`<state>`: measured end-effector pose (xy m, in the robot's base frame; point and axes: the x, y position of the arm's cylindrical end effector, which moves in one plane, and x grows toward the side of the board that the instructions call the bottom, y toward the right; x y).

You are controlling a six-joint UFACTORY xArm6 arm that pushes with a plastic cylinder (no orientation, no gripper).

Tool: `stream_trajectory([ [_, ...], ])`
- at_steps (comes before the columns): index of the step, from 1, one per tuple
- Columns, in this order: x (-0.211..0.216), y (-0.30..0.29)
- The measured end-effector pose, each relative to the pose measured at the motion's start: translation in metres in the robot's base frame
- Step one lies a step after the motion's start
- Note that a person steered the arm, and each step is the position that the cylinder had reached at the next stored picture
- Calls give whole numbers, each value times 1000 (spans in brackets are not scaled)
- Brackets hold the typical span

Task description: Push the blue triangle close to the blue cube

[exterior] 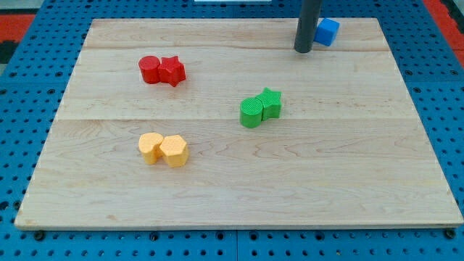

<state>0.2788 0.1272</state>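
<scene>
Landmark: wooden board (239,181), pale planks, on a blue pegboard surface (449,109).
Rod: dark, straight, entering from the board's top edge, right of centre.
My tip (303,50): on the board near its top edge, just toward the view's bottom-left of the blue cube.
Fingers: none fitted; plain rod end, holding nothing.
Blue cube (328,31): near the board's top edge, toward its right corner; left side partly behind the rod.
Blue triangle: hidden behind the rod at the cube's left; position and contact with the cube cannot be told.
Red cylinder (150,69): upper left part of the board, touching the red star.
Red star (172,70): just right of the red cylinder.
Green cylinder (251,112): about the board's middle, slightly right of centre.
Green star (270,102): touching the green cylinder, on its upper right.
Yellow block (151,147): lower left part of the board, rounded; exact shape unclear.
Yellow hexagon (174,151): touching the yellow block, on its right.
</scene>
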Motion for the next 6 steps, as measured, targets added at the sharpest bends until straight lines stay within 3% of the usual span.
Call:
stream_trajectory([
  [4, -23, -9],
  [6, -1, 21],
])
